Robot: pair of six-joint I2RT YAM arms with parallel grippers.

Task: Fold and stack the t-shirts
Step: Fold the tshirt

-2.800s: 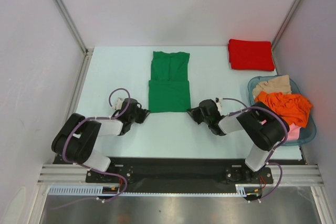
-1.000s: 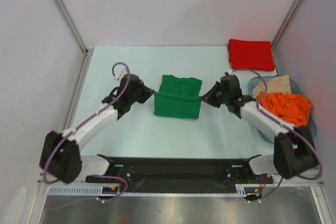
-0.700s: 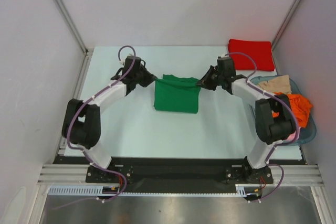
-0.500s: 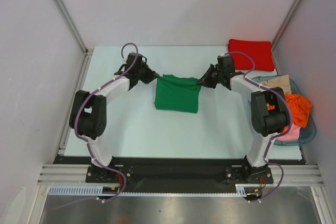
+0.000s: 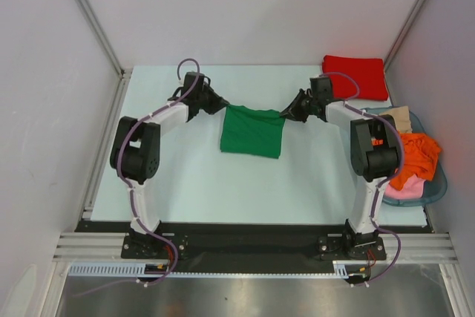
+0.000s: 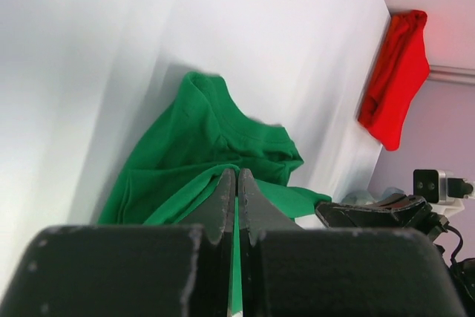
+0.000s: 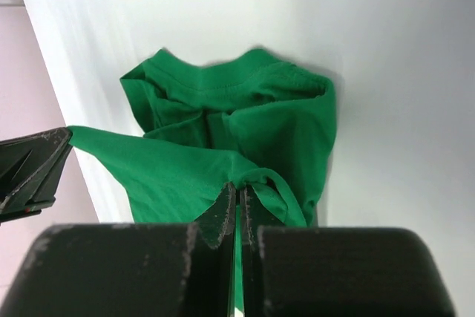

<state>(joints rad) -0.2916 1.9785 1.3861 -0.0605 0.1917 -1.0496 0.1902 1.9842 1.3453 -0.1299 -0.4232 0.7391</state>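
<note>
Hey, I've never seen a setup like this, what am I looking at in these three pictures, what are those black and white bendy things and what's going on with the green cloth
Those bendy things are two robot arms bolted to the near edge of a table. The wide picture comes from a fixed camera above and behind them. The other two come from small cameras on each arm's wrist, so the dark shapes at the bottom are that arm's own fingers.

The left gripper and the right gripper each pinch one far corner of a green t-shirt, holding that edge stretched between them. In both wrist views the fingers are closed on green cloth.

At the far right corner lies a folded red t-shirt. At the right edge a blue basket holds orange, pink and beige garments.
</note>
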